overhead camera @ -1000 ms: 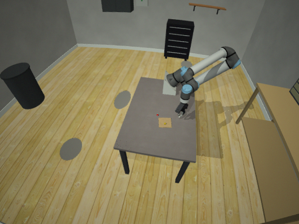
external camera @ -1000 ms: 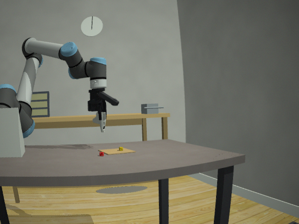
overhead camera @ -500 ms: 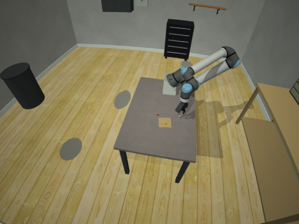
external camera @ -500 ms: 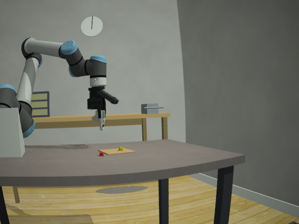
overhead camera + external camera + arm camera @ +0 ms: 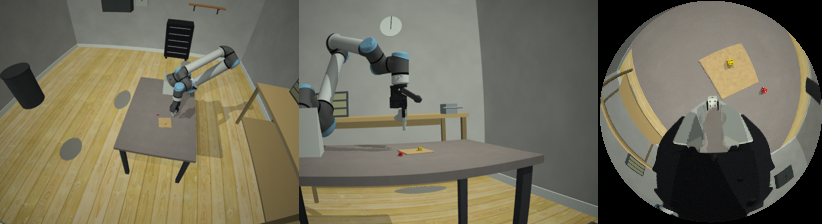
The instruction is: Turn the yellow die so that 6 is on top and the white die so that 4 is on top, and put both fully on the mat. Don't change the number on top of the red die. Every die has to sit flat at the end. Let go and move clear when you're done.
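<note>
Between its nearly closed fingertips, the hand (image 5: 172,113) (image 5: 404,129) (image 5: 712,101) grips the white die (image 5: 712,102), which could slip if held off-center.

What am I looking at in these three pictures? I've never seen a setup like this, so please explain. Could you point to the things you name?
One jointed grey-and-blue robot arm (image 5: 204,59) (image 5: 345,44) works over a grey-brown table (image 5: 145,90) (image 5: 464,162) (image 5: 663,50). The first picture looks down from high up, the second looks across from the side, and the third comes from the arm's wrist. On the table lie a small red die (image 5: 157,115) (image 5: 400,154) (image 5: 764,90) and a square tan mat (image 5: 161,126) (image 5: 409,152) (image 5: 723,85), with a small yellow die (image 5: 165,123) (image 5: 420,149) (image 5: 730,62) on it. The fingers grip a small white die (image 5: 712,102) above the table.
</note>
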